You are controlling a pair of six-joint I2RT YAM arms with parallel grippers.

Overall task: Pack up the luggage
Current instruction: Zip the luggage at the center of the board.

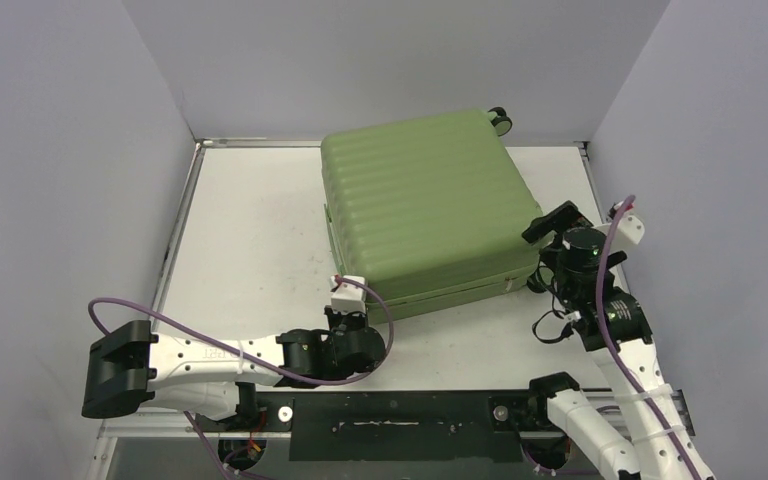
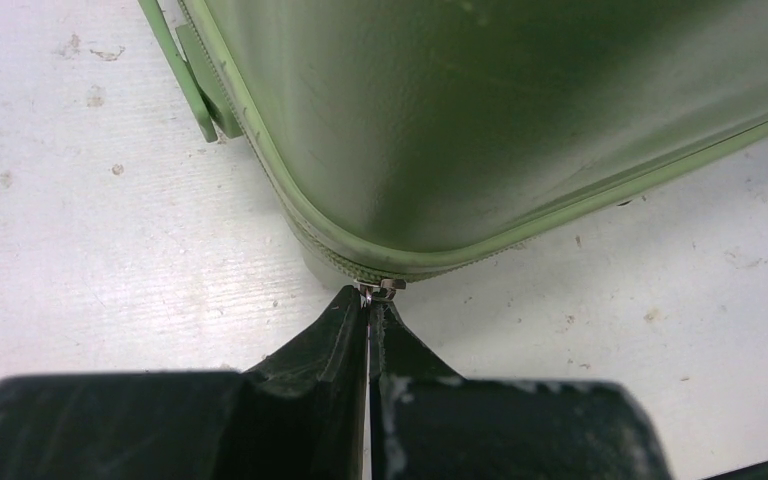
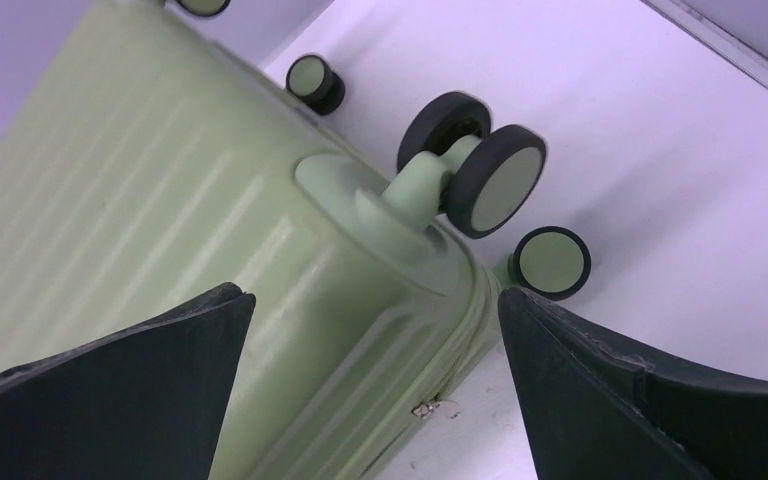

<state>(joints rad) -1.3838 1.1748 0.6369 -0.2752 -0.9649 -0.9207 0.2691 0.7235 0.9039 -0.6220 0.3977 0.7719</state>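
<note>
Black fingers (image 2: 335,345) of the left tool (image 2: 370,303) fill the bottom of the left wrist view. They are pressed together with no gap, and their tips are clenched on a small metal zipper pull (image 2: 381,288) at the near left corner of the luggage (image 1: 425,205). The left arm (image 1: 210,355) lies low along the near edge of the white surface (image 1: 250,230), reaching rightward to that corner.

At that corner the zipper seam looks shut, and the white surface around it is marked with small specks. The luggage lies flat and closed on the surface, ribbed green shell up. It sits right of centre and toward the far wall, turned slightly askew. One black wheel (image 1: 500,120) shows at its far right corner.

Further right, the right tool (image 3: 375,295) is released, its two dark fingers spread wide. It is held at the luggage's right side, pointing at the shell without touching it. Between the fingers, the right wrist view shows a twin caster (image 3: 480,175) with black tyres and pale green hubs. More wheels lie beyond it, and a second metal pull (image 3: 430,408) hangs on the zipper seam below.
</note>
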